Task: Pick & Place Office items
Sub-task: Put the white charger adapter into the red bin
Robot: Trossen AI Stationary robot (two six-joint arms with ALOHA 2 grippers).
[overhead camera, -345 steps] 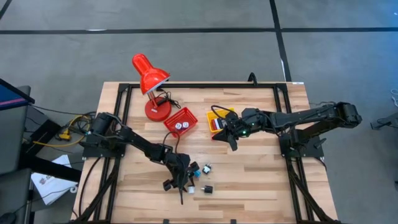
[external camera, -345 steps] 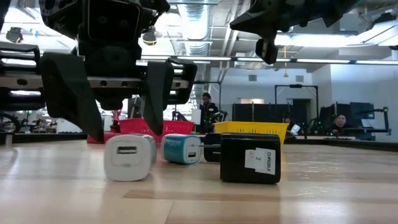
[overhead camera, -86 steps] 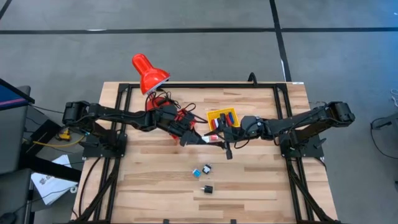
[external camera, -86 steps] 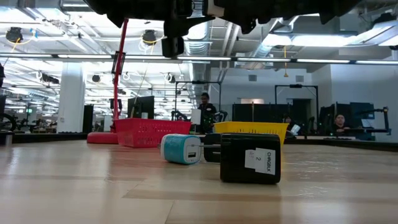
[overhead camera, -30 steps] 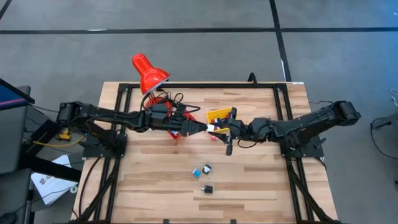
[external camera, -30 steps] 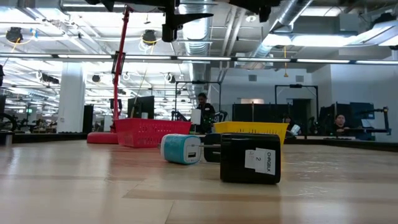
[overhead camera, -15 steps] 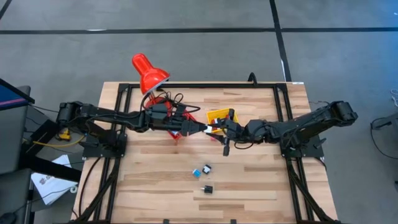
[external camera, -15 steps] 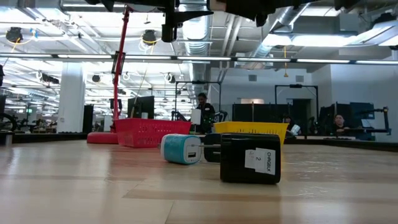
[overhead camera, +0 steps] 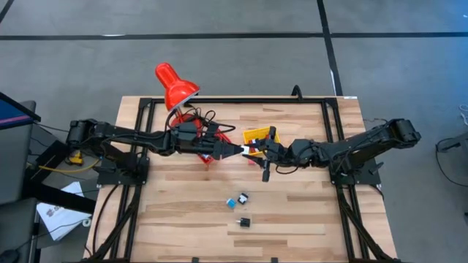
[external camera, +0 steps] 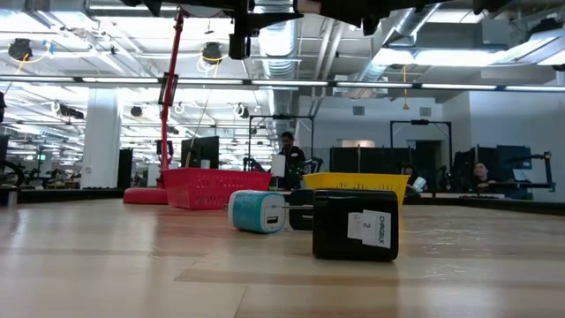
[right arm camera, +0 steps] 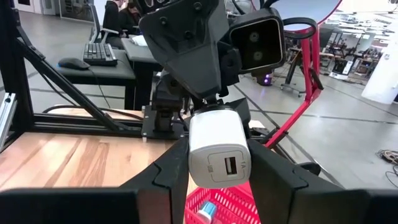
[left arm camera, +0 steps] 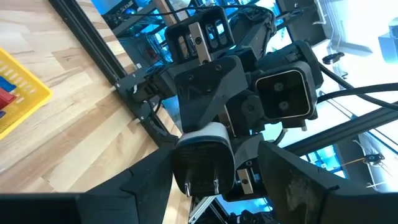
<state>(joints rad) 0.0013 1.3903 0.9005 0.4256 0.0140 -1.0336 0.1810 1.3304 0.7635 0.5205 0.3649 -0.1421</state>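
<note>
The white charger (right arm camera: 217,147) hangs in mid-air between the two arms, above the bench (overhead camera: 292,219) beside the yellow basket (overhead camera: 257,136). The right gripper (right arm camera: 217,163) has its fingers closed against it and the left gripper's stand open around it, so this looks like a handover. To do it well, one gripper should let go only once the other's hold is firm, then draw straight back. In the high view the charger is a mere white speck and the red basket (external camera: 216,187) sits mostly under the left arm, while the low view cuts both arms off at its upper edge and shows only the cyan charger (external camera: 257,211) and two black chargers (external camera: 355,224) left on the bench.
</note>
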